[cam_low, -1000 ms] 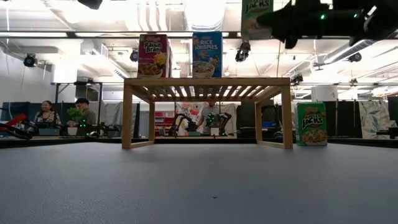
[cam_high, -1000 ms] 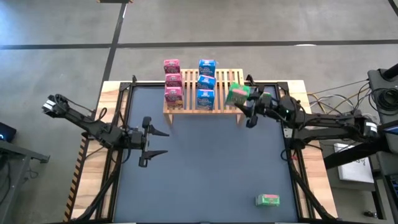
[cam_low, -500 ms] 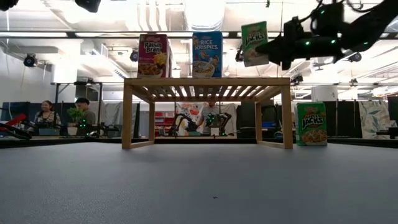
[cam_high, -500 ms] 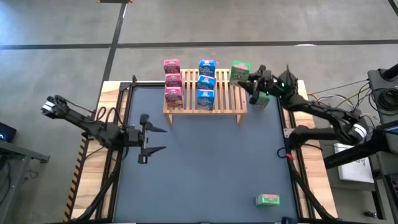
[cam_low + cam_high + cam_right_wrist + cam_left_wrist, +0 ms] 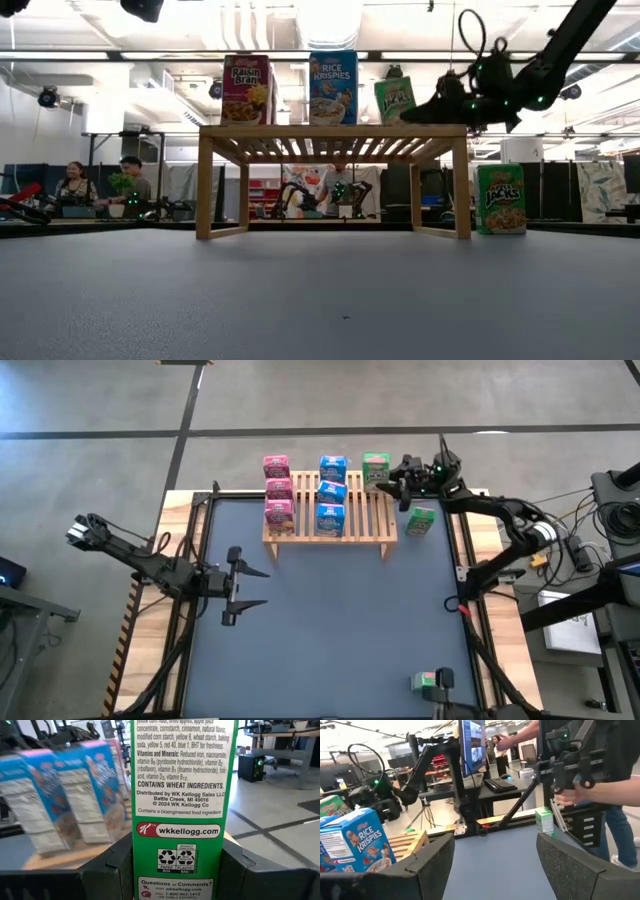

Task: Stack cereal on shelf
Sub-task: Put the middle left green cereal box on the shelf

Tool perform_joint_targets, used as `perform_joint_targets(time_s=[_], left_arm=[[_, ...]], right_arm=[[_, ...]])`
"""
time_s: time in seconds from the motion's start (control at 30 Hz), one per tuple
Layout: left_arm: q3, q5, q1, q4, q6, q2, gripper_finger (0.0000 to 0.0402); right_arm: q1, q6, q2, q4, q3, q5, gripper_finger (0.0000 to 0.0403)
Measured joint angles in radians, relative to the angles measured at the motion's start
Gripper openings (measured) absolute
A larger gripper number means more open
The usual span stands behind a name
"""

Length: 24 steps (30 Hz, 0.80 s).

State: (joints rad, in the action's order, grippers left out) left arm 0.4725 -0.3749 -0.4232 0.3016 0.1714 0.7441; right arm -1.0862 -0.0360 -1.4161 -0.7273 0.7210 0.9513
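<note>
Your right gripper (image 5: pixel 393 473) has carried the green box (image 5: pixel 376 468) from above the front right corner of the shelf (image 5: pixel 352 520) to the far end of its right row, and its fingers are clamped on the box. So the third row is starting. One green box (image 5: pixel 421 520) stands beside the shelf, another (image 5: pixel 431 681) lies near the table's front edge. Your left gripper (image 5: pixel 243 587) waits with fingers apart over the left side.

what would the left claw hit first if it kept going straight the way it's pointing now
Probably nothing on the table: the left claw stands open, pointing across bare mat toward the right edge, well short of the shelf. Its wrist view shows a green box ahead, but depth is unclear.
</note>
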Motion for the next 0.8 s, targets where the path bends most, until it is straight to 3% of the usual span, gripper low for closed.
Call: perform_joint_targets(time_s=[0.63, 0.8], left_arm=[[-0.005, -0.001, 0.03, -0.039, -0.033, 0.014, 0.0265], [-0.006, -0.001, 0.048, -0.04, -0.041, 0.029, 0.0265]], right_arm=[[-0.024, -0.005, -0.144, -0.085, 0.043, 0.008, 0.0178], [-0.023, -0.008, -0.151, -0.067, 0.042, 0.025, 0.0206]])
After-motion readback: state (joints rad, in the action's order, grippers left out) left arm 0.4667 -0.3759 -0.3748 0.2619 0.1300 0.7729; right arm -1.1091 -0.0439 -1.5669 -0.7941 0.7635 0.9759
